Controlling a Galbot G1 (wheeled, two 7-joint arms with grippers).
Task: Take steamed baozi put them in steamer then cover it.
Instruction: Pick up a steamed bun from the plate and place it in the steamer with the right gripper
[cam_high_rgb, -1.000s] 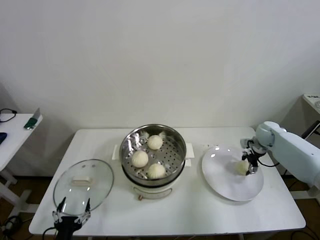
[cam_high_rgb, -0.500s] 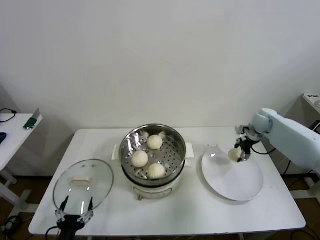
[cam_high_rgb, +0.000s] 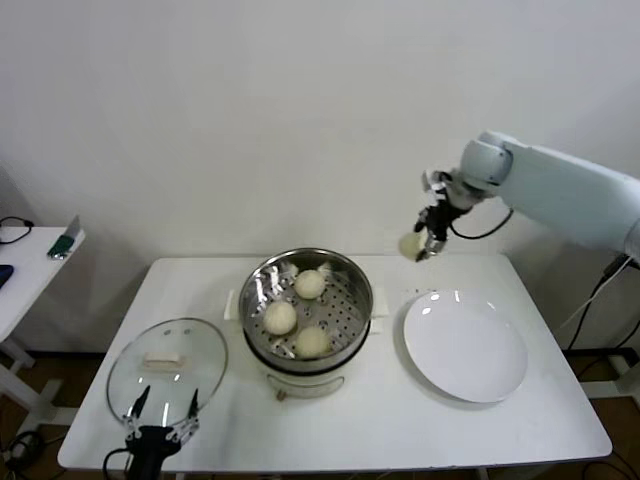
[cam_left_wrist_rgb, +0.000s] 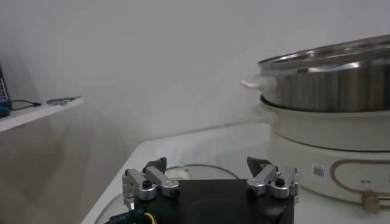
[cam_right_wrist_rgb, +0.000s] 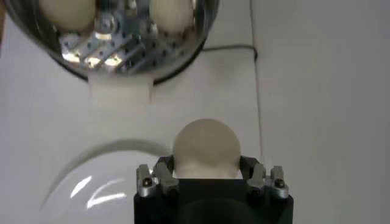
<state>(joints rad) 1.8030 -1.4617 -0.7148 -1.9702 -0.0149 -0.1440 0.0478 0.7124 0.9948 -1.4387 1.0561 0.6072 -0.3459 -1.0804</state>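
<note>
The right hand (cam_high_rgb: 428, 243) is clenched on one steamed baozi (cam_high_rgb: 411, 243), holding it in the air above the far edge of the table (cam_high_rgb: 400, 430), between the steamer (cam_high_rgb: 306, 305) and the white plate (cam_high_rgb: 466, 346) and well clear of both. In the right wrist view the round bun (cam_right_wrist_rgb: 207, 148) sits between the two fingers (cam_right_wrist_rgb: 159, 176), with the steamer's rim and side tab beyond it.

Three more buns (cam_high_rgb: 310, 284) lie on the steamer's perforated floor: one far, one left of centre, one near. The right part of the floor is bare. The steamer stands uncovered at the middle of the table.

The cover (cam_high_rgb: 167, 369) lies flat on the near-left part of the table, just left of the steamer. Its oblong handle (cam_high_rgb: 164, 362) faces up, long axis running left to right. The left hand (cam_high_rgb: 159, 433) hangs at the near edge just by the cover's rim, its fingers (cam_left_wrist_rgb: 145, 182) spread and released, grasping nothing.

The plate lies right of the steamer, with bare table on its near side and to its right.
</note>
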